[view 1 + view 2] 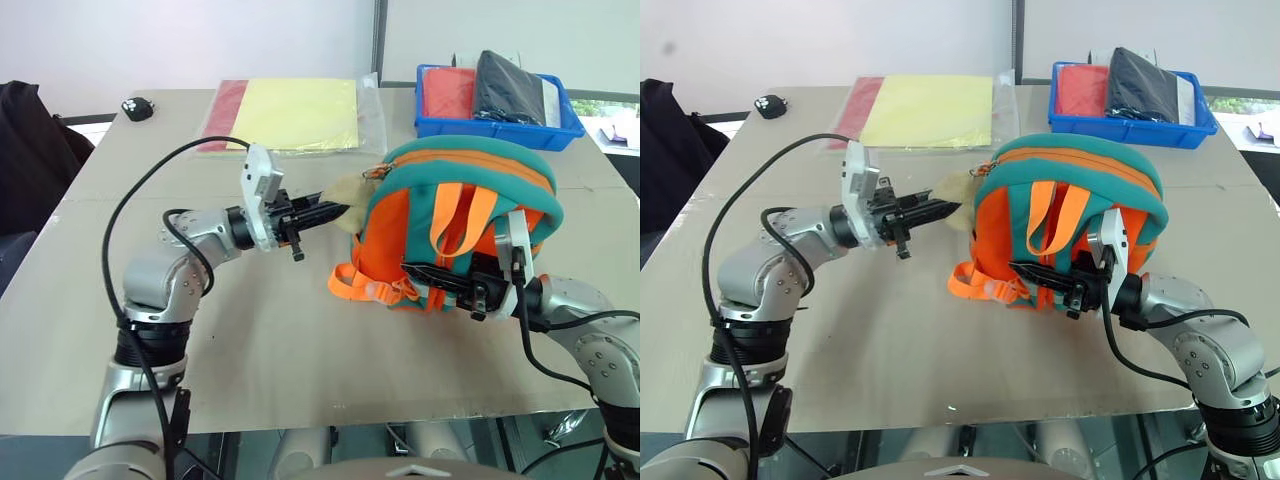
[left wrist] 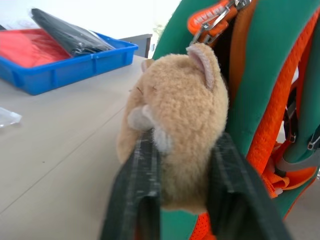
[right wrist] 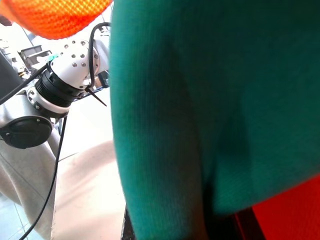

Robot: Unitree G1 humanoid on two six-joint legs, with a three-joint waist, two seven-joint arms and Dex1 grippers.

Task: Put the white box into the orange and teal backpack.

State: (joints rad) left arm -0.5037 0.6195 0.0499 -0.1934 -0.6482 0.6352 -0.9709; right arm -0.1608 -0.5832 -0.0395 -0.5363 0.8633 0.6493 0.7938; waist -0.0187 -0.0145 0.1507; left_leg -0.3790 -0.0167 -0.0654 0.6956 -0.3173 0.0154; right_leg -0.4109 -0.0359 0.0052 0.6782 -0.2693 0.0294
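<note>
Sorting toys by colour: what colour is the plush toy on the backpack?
Beige, a light tan fleece; the plush toy shows best in the left wrist view.

From my station I read both arms as built from silver-grey metallic housings with rounded joint shells, separated by black ribbed collars. The left arm [image 1: 170, 275] carries a black cable looping from the wrist back to the lower segment. The right arm [image 1: 590, 340] has a similar black cable. Each wrist bears a white camera bracket. Each claw, left [image 1: 335, 211] and right [image 1: 415, 268], has two black fingers. Small screw holes dot the joint caps.
</note>
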